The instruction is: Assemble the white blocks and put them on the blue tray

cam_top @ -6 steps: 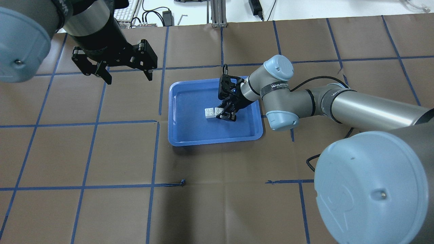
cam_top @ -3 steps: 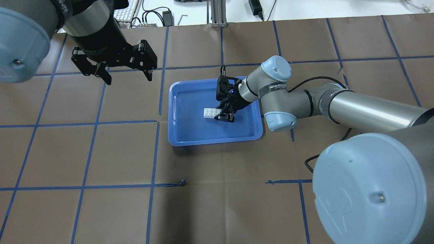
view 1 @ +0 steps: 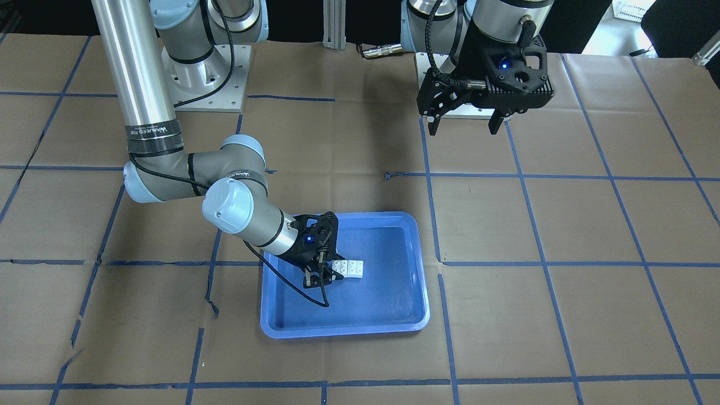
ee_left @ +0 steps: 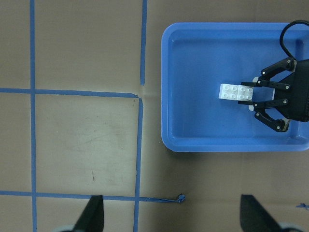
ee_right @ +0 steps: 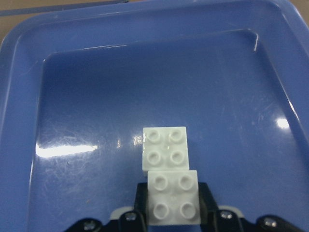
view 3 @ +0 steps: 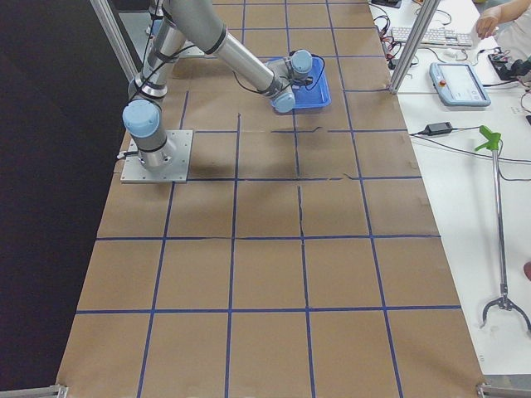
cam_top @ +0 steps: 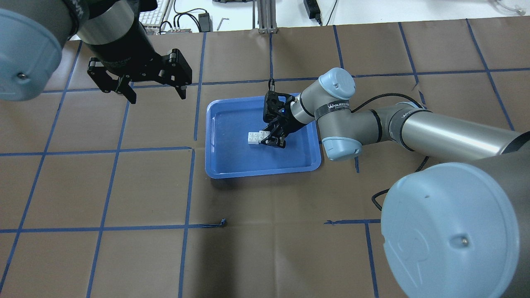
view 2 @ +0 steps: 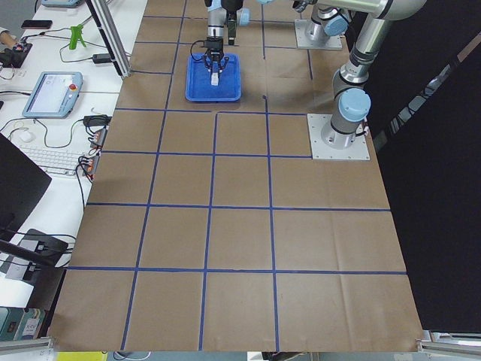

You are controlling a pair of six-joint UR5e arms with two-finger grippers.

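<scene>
The blue tray (cam_top: 215, 165) lies mid-table. Two white blocks (cam_top: 253, 138) sit together, touching in a row, low over the tray's floor. In the right wrist view the near block (ee_right: 174, 198) overlaps the edge of the far block (ee_right: 166, 152). My right gripper (cam_top: 269, 139) is inside the tray, shut on the near block; its fingers (ee_right: 140, 198) press that block's sides. It also shows in the front view (view 1: 322, 275) and the left wrist view (ee_left: 256, 94). My left gripper (cam_top: 158, 97) hangs open and empty above the table, left of the tray and farther back.
The table is brown paper with blue tape lines. A torn tape end (cam_top: 223, 222) lies in front of the tray. A keyboard and cables (cam_top: 165, 16) lie beyond the far edge. The right arm's cable (cam_top: 381, 194) trails on the paper right of the tray.
My right gripper has shifted slightly left inside the tray with the white blocks. The left gripper has not moved.
</scene>
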